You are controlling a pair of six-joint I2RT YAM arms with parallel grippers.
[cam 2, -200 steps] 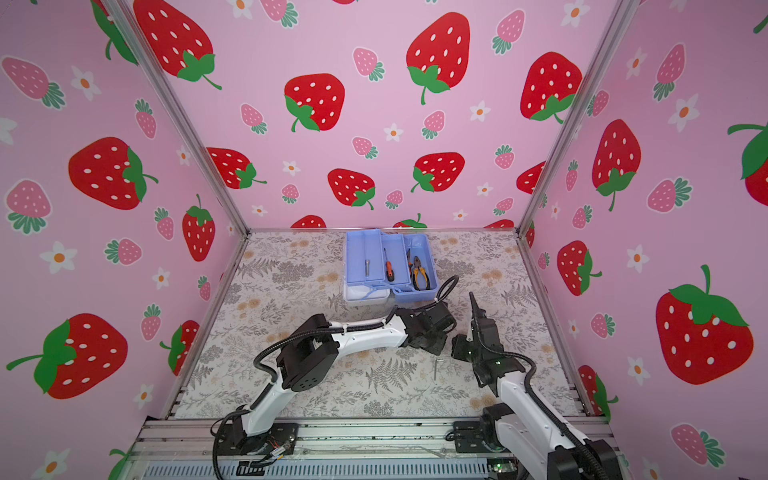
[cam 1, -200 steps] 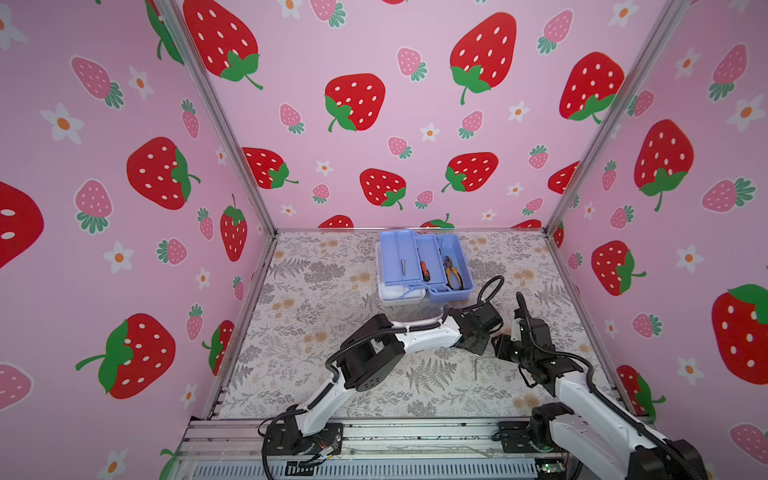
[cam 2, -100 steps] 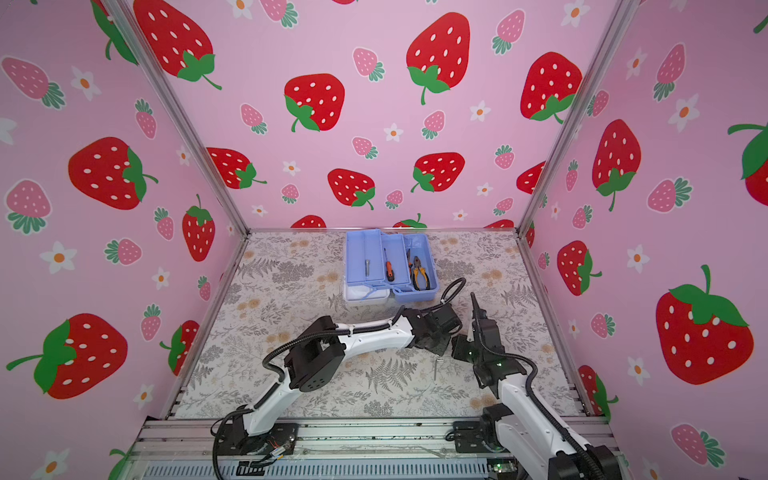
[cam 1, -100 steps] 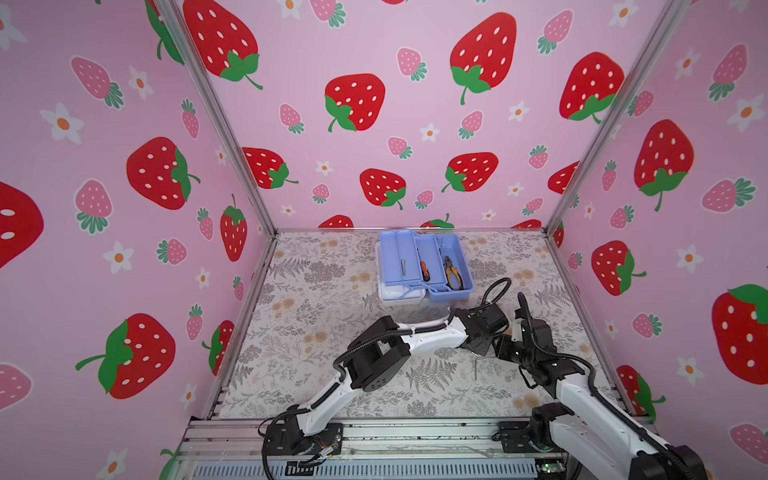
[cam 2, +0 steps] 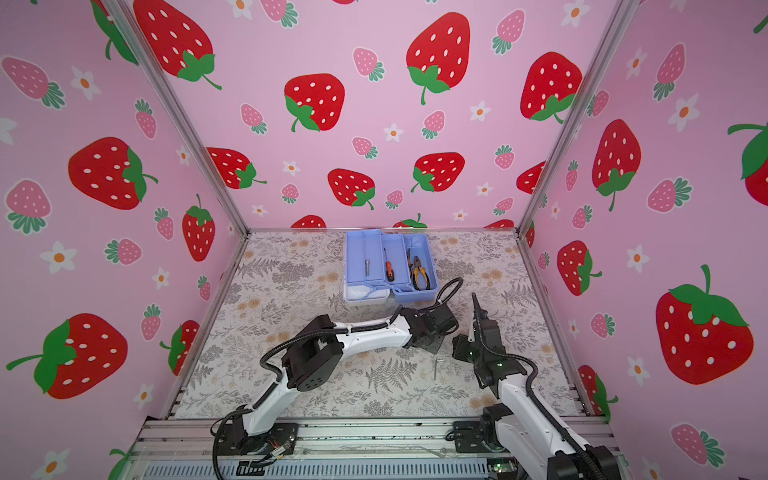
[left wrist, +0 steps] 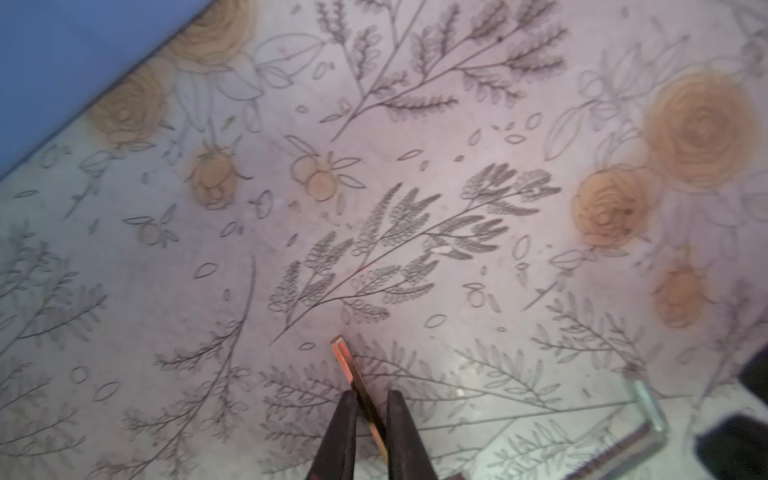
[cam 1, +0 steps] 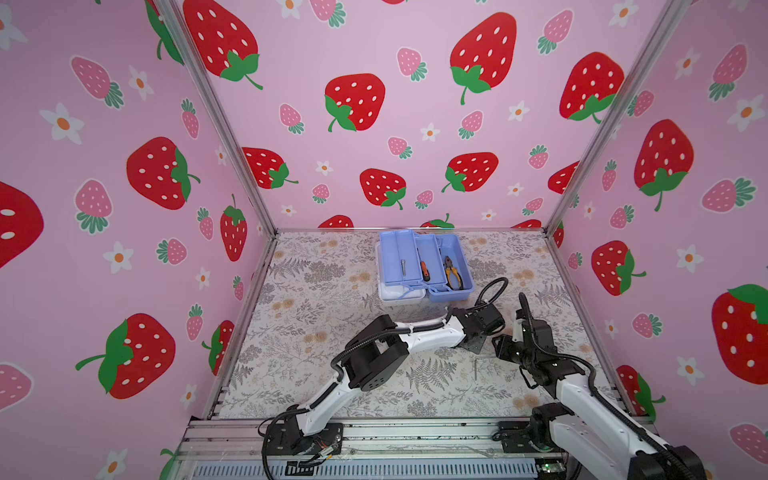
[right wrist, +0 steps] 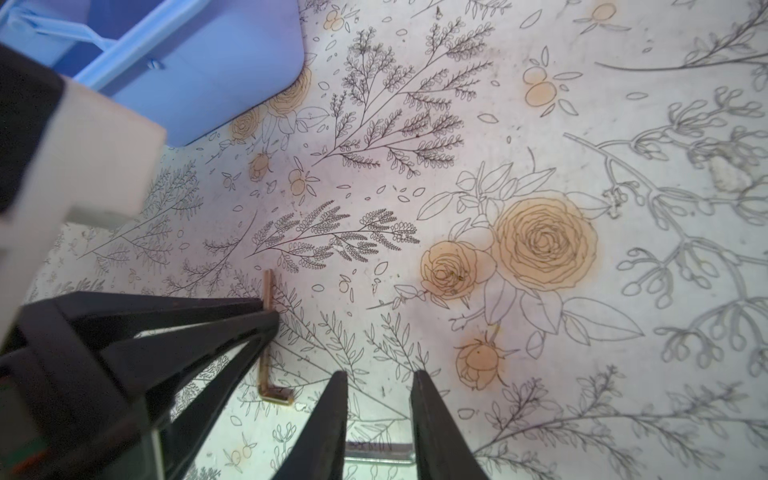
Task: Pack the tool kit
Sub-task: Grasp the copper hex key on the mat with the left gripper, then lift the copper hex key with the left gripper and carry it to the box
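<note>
Slip risk on hex key [left wrist: 348,365] pickup
The left gripper [left wrist: 371,395] pinches the thin key near its tips; a shallow hold could drop it short of the open tool kit [cam 1: 451,294], well apart behind.

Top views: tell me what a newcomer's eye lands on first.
The huge red strawberries on the pink walls grab attention first. Next, the open blue tool kit at the table's far edge, orange-handled pliers inside. Nearer the camera, the left gripper pinches a small hex key beside the right gripper.
</note>
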